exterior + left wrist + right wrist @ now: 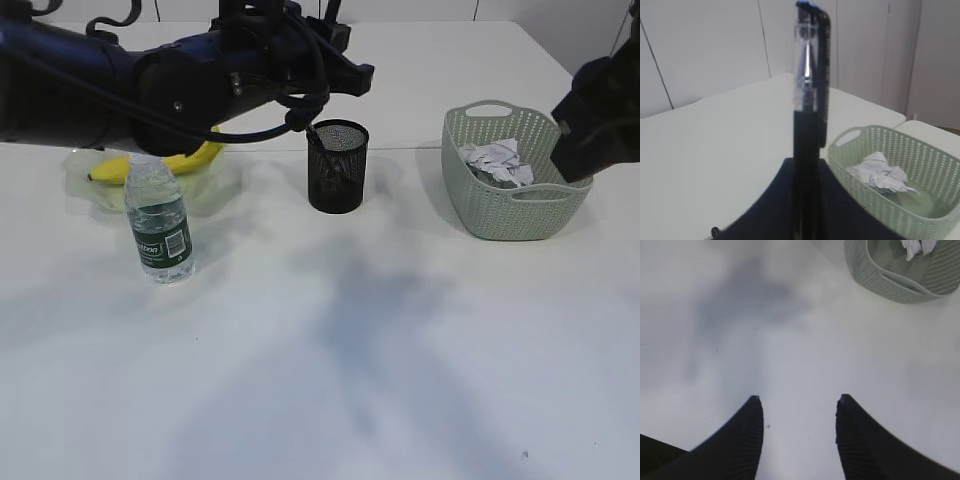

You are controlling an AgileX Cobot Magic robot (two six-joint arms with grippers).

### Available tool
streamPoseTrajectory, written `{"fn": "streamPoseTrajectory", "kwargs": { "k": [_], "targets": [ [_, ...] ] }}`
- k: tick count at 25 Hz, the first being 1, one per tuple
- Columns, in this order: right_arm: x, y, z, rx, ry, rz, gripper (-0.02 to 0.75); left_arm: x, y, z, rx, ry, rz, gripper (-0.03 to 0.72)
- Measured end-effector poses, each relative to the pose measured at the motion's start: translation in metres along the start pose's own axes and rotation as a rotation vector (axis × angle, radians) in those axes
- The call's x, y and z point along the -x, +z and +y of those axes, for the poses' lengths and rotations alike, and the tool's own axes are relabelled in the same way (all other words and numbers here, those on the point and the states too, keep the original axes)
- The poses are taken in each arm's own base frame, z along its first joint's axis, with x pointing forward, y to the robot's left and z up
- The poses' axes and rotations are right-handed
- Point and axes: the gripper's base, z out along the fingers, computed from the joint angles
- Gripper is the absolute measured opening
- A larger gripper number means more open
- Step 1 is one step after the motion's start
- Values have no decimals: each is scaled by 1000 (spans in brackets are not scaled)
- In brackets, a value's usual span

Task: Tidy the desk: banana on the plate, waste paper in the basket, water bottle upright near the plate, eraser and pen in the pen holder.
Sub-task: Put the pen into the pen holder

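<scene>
My left gripper (807,165) is shut on a black pen (810,100) with a clear cap end, which sticks out beyond the jaws. In the exterior view that gripper (300,113) hangs just above the left rim of the black mesh pen holder (338,165), and the pen (316,138) points up from the jaws. The banana (175,160) lies on the pale green plate (92,190). In front of the plate the water bottle (158,222) stands upright. Crumpled waste paper (500,162) lies in the sage-green basket (515,205). My right gripper (799,399) is open over bare desk. The eraser is out of view.
My left arm (120,80) stretches from the far left across the plate to the pen holder. The right arm (600,120) hangs at the basket's right side. The right wrist view shows the basket's wall (875,277) at the upper right, apart from the fingers.
</scene>
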Motion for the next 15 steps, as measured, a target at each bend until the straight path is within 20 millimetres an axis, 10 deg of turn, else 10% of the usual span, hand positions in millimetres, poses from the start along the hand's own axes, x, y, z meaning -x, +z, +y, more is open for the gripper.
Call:
{"fn": "streamPoseTrajectory", "kwargs": {
  "k": [15],
  "targets": [
    [0,0,-2,-26,-7,-2,362,-23,32,66,-6,-165,-237,22]
  ]
}}
